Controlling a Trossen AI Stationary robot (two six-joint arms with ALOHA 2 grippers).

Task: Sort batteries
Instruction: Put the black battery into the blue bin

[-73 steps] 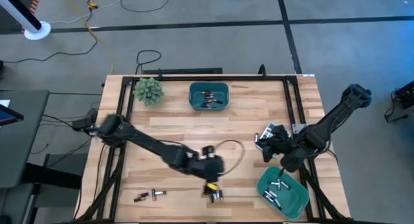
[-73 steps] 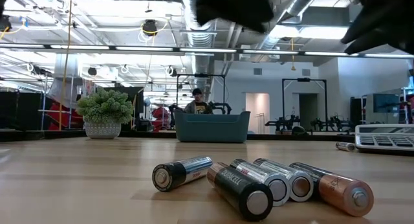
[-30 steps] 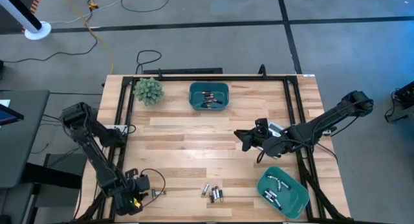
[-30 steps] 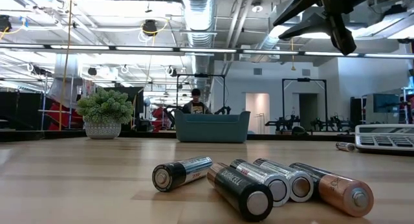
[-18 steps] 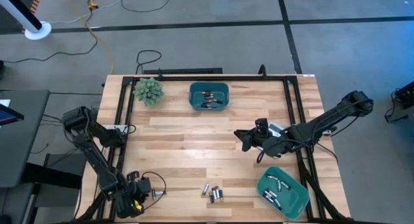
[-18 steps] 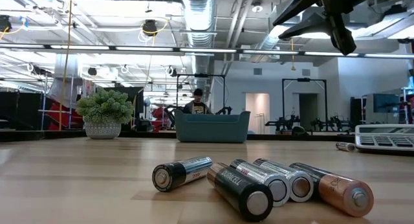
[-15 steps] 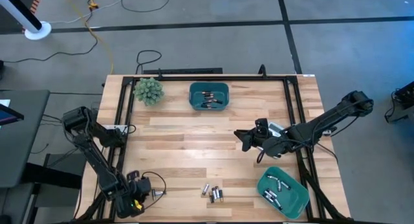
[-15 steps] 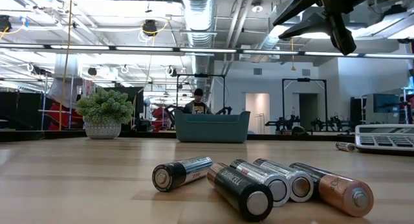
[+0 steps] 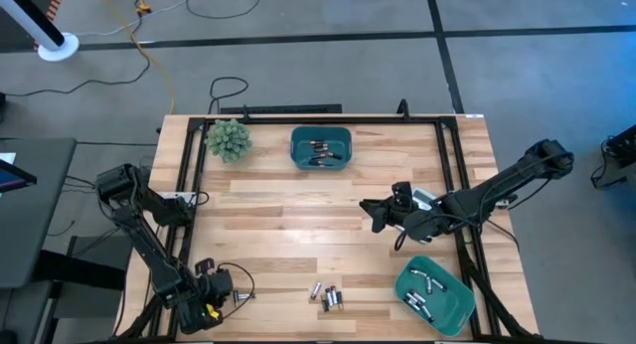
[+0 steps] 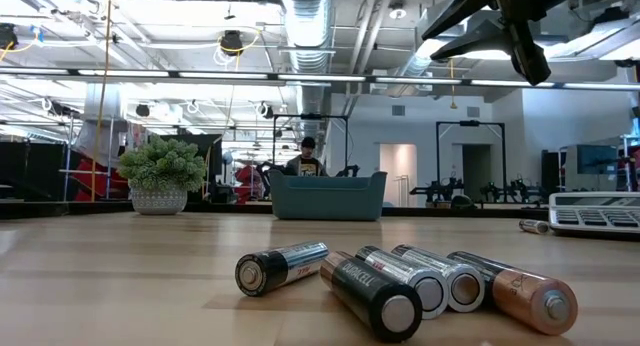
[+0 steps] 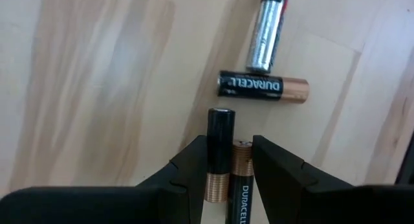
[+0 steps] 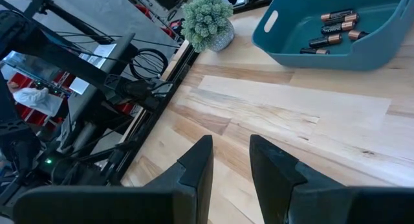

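Left gripper (image 11: 229, 169), low at table's (image 9: 278, 225) near-left corner, fingers set round two batteries (image 11: 226, 169) lying side by side, two more just ahead; right gripper (image 12: 229, 162) hovers mid-right, parted, empty. Teal bins (image 9: 321, 147) hold others; loose cluster (image 10: 400, 286) near front edge.

Bright, even overhead light fills every view. In the low view, ceiling strip lights (image 10: 300, 76) glare at twelve o'clock; the near batteries (image 10: 400, 286) look sharp, the far room soft. Shadows on the counter (image 9: 278, 235) stay faint.
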